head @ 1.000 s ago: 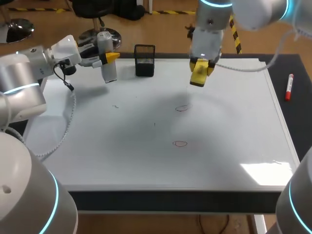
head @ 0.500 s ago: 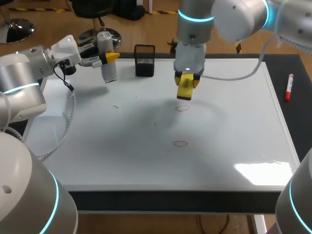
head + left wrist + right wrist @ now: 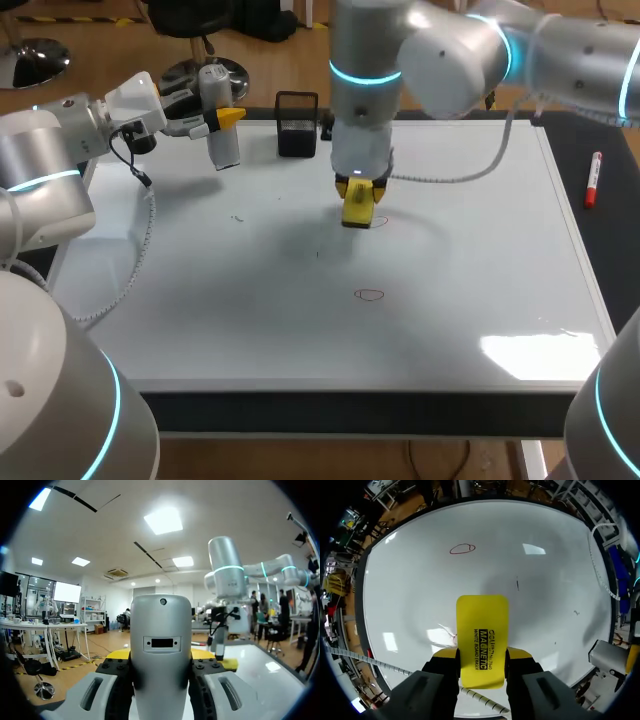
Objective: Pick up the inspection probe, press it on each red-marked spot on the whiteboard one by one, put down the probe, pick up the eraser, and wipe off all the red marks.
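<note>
While the left end effector hangs over the far-left corner of the bench, closed from both sides on the grey inspection probe, the right end effector carries the work. Its two fingers clamp the yellow eraser by its long sides. The eraser points down at the whiteboard, near the middle of the far half.

Only the edge of the far red loop shows, just beside the eraser. Whether the pad touches the surface there cannot be told from above. The near red loop lies intact, apart from the eraser on the side toward the bench's near edge. The right wrist view shows this loop ahead of the eraser.

A black holder stands at the far edge of the whiteboard, and a red marker lies by the right edge of the bench.

Step in hand, by judgement: wiping, beginning with the far loop, although the probe is held aloft and not set down. The next move calls for firm, flat contact and a short stroke across the far loop. The eraser then has to travel toward the near edge to cover the second loop.
</note>
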You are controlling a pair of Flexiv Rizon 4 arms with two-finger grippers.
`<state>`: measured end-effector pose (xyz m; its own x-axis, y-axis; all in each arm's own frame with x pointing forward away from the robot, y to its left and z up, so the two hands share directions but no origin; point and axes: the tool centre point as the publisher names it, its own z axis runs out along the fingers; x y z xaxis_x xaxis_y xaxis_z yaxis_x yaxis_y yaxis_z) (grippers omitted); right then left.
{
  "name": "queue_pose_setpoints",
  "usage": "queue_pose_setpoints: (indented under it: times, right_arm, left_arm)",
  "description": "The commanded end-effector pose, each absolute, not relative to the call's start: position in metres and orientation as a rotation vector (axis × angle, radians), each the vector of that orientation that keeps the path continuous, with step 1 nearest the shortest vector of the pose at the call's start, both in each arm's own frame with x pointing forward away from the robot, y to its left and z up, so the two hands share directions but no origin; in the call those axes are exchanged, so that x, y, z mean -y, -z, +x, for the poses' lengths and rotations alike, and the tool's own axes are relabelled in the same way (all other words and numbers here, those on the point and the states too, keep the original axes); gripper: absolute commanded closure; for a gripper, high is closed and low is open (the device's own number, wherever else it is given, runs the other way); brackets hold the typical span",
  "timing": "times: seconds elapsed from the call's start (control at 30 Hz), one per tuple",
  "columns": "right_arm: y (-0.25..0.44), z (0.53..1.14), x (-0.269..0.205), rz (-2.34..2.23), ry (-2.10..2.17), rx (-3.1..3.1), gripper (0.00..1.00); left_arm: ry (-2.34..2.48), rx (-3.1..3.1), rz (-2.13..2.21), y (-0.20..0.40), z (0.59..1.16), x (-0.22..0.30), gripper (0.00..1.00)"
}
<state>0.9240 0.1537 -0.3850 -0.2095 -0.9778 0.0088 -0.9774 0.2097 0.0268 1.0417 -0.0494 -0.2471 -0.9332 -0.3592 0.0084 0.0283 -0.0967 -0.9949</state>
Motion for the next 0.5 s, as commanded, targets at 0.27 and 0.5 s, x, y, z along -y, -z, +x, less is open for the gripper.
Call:
queue_pose_setpoints:
  times: [0.27,0.5]
  right_arm:
    - [0.400,0.924,-0.153,1.931,-0.027,2.460,1.00]
    - [0.407,0.928,-0.154,1.929,-0.031,2.482,1.00]
  left_arm:
    - [2.117,-1.907,-0.363,0.247,1.042,0.050,1.00]
    - [2.117,-1.907,-0.363,0.247,1.042,0.050,1.00]
